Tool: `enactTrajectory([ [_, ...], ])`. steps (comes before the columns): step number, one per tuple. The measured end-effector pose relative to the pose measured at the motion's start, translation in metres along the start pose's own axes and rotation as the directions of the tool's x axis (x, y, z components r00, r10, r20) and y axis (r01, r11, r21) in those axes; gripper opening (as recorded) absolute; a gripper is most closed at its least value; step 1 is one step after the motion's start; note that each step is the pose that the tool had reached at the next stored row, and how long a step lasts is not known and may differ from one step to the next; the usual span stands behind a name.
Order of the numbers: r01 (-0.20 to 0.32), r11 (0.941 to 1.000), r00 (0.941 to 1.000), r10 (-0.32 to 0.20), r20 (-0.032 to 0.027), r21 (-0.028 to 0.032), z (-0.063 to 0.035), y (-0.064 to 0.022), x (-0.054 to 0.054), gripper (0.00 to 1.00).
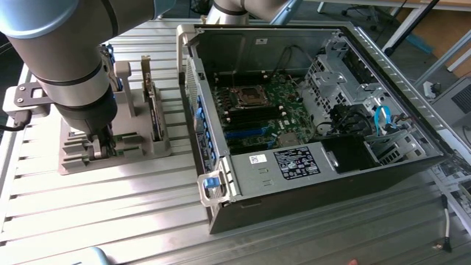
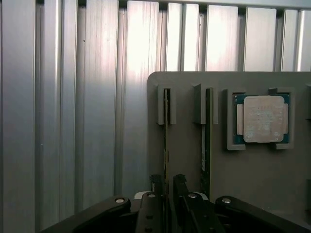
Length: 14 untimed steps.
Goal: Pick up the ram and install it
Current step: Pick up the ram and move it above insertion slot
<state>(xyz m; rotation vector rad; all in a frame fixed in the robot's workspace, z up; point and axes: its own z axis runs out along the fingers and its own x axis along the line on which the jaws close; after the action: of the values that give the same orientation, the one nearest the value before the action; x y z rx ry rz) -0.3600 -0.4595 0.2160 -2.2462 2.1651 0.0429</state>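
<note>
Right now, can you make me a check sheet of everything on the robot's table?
Surface: ribbed metal table.
Job's things: ram standing on edge in the grey holder; open computer case beside it.
Clutter: second thin stick and square processor chip, also in the holder.
Grippers: gripper open, fingers either side of the ram.
Cables: blue cable inside the case; loose cable on the table at the exterior view's right.
Surroundings: grey box past the case.

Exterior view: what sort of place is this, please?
Probably a robotics lab bench for computer assembly: an open computer case on a slotted aluminium table, a grey parts holder beside it, a robot arm.
</note>
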Motion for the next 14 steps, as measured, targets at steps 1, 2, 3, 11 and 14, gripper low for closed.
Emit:
enactTrajectory([
  [1, 0.0, 1.0, 1.0, 0.0, -0.0001, -0.0001, -0.0001, 0.0, 0.0, 0.24],
  [2, 0.0, 1.0, 1.0, 0.0, -0.0002, -0.0002, 0.0001, 0.0, 0.0, 0.24],
  [3, 0.0, 1.0, 1.0, 0.0, -0.0002, -0.0002, 0.0004, 0.0, 0.0, 0.24],
  [11, 0.0, 1.0, 1.0, 0.0, 0.0, -0.0001, 0.0029, -0.0001, 0.0, 0.24],
  [14, 0.0, 1.0, 1.0, 0.0, 0.0, -0.0001, 0.0029, -0.002, 0.0001, 0.24],
])
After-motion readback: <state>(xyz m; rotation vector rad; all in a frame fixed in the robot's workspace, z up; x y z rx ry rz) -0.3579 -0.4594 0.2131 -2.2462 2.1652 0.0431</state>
